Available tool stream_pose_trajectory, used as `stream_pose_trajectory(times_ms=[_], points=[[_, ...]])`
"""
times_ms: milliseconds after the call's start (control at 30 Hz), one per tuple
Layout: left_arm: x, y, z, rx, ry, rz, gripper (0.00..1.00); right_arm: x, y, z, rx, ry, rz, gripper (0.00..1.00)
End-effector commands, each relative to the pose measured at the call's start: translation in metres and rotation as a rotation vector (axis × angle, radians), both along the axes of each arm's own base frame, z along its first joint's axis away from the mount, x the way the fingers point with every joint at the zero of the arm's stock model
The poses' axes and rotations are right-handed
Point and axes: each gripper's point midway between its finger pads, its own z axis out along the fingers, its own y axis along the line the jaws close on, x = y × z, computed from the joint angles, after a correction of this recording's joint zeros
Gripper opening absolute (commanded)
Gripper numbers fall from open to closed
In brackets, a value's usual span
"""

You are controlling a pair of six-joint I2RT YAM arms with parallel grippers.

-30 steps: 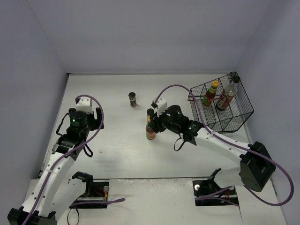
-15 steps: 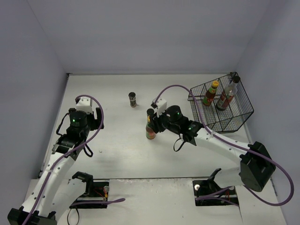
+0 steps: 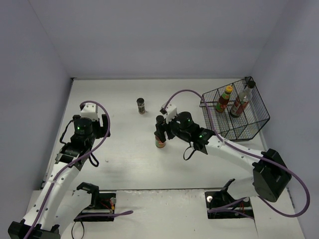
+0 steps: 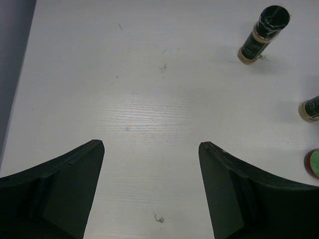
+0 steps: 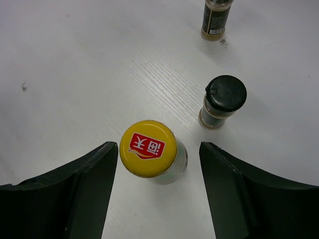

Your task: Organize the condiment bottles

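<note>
A reddish-brown sauce bottle with a yellow cap (image 5: 148, 148) stands on the table between the fingers of my right gripper (image 5: 154, 145), which is open around it without touching. In the top view the gripper (image 3: 160, 131) covers the bottle's top and only its base (image 3: 160, 144) shows. A short spice jar (image 5: 222, 102) stands just beyond it, and a second one (image 5: 215, 20) farther off (image 3: 141, 105). The other sauce bottle (image 3: 224, 99) and the tall clear bottle (image 3: 241, 102) stand in the wire basket. My left gripper (image 4: 150, 143) is open and empty over bare table (image 3: 99, 125). A third spice jar is not in view.
The black wire basket (image 3: 249, 124) sits at the back right near the right wall. The left wrist view shows the far spice jar (image 4: 261, 35), the near jar's edge (image 4: 311, 108) and the sauce bottle's base (image 4: 313, 163) at its right edge. Walls close the back and sides.
My right gripper has shifted slightly left and lower over the sauce bottle, now covering its cap in the top view. The left arm has not moved.
</note>
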Motion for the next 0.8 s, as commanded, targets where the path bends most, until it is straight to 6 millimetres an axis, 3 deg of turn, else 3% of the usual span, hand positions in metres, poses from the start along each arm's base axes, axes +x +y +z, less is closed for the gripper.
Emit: stream_pose_trajectory(times_ms=[0,67,167,200,267,300,367,433,500,567,733,767], points=[[0.007,0.0,0.02,-0.002,-0.071,0.004,0.77,0.01,0.016,0.023,0.066,-0.076,0.019,0.66],[0.007,0.0,0.02,-0.002,-0.073,0.006,0.77,0.012,0.017,0.019,0.064,-0.071,0.018,0.63],[0.007,0.0,0.02,-0.001,-0.073,0.007,0.77,0.013,0.016,0.021,0.063,-0.077,0.012,0.45],[0.008,0.0,0.02,-0.001,-0.073,0.007,0.77,0.013,0.015,0.024,0.066,-0.084,0.008,0.32],[0.007,0.0,0.021,-0.002,-0.074,0.006,0.77,0.013,0.01,0.033,0.069,-0.104,-0.005,0.19],[0.007,0.0,0.021,-0.002,-0.074,0.006,0.77,0.013,0.008,0.039,0.068,-0.113,-0.014,0.08],[0.007,0.0,0.021,-0.002,-0.074,0.006,0.77,0.014,0.001,0.056,0.065,-0.141,-0.037,0.0],[0.007,0.0,0.021,-0.004,-0.075,0.003,0.77,0.015,-0.004,0.084,0.079,-0.194,-0.041,0.0],[0.007,0.0,0.021,-0.004,-0.075,0.003,0.77,0.017,-0.015,0.098,0.058,-0.223,-0.08,0.0],[0.007,0.0,0.021,-0.004,-0.075,0.003,0.77,0.02,-0.027,0.128,0.068,-0.268,-0.124,0.0],[0.007,-0.001,0.021,-0.003,-0.074,0.001,0.77,0.037,-0.077,0.192,0.066,-0.384,-0.321,0.0],[0.007,0.0,0.021,-0.004,-0.075,0.003,0.77,0.04,-0.087,0.198,0.056,-0.387,-0.355,0.0]])
